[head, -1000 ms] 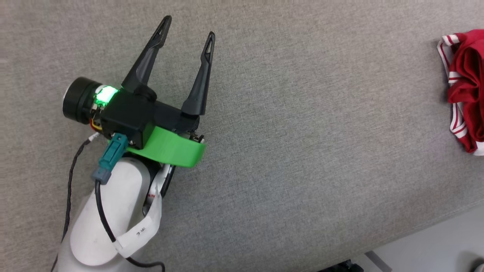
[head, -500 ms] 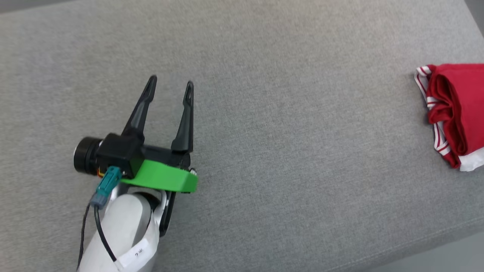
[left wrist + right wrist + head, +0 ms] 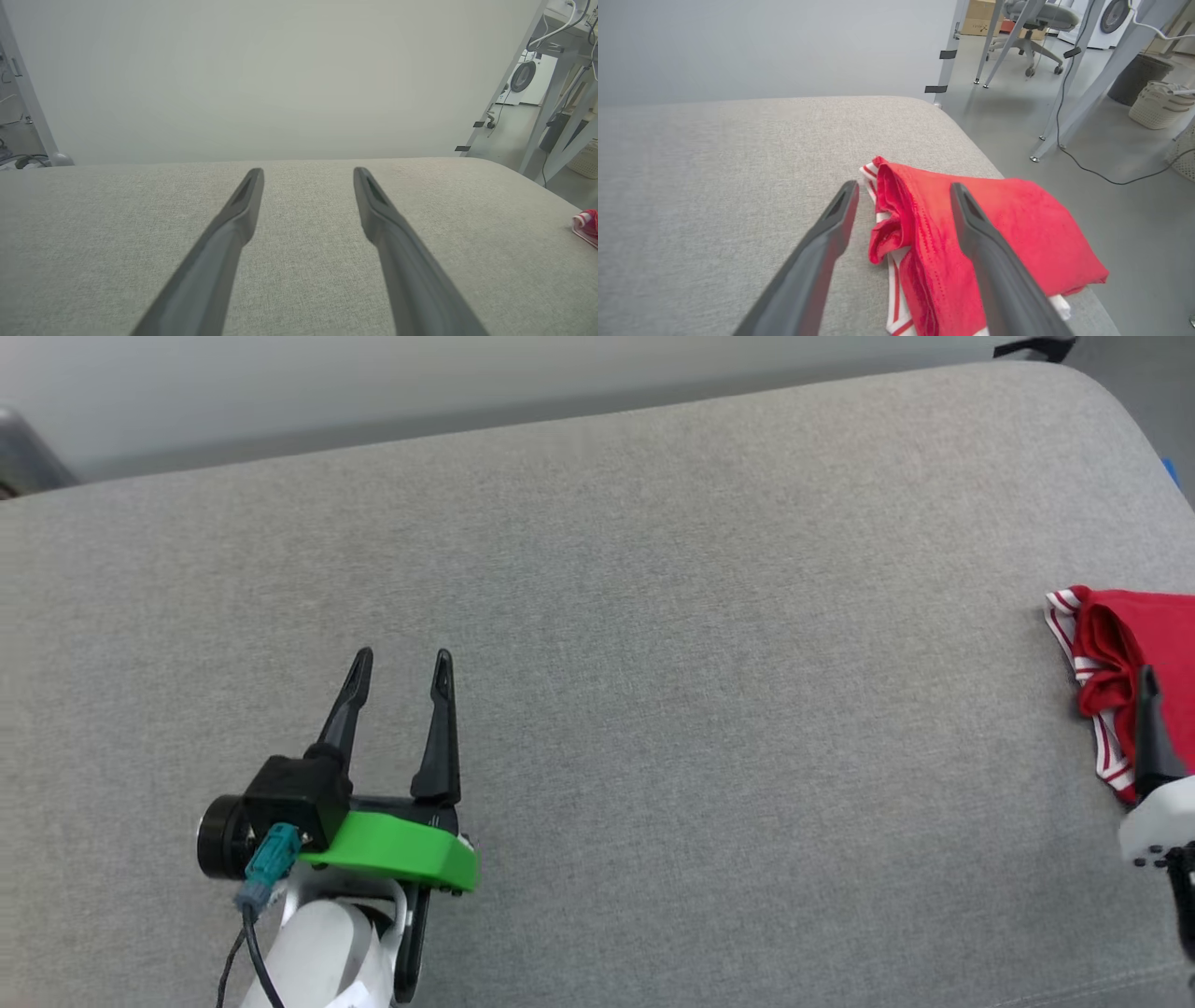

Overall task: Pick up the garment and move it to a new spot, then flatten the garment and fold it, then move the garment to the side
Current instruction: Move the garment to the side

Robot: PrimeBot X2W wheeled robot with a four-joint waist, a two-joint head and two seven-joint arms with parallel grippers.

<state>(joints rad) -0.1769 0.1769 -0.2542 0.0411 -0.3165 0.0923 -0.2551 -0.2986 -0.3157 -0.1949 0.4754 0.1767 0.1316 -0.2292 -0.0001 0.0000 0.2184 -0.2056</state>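
left fingers [image 3: 437, 756] spread, right fingers [image 3: 826, 242] spread

Grey fabric-covered bench [image 3: 653, 616], folded red garment [image 3: 1111, 639] near its right end

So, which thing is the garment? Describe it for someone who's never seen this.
Start at the wide grey cushion. Follow it to its right end, where the garment lies folded. Unlike the plain grey around it, it is bright red with striped white trim.
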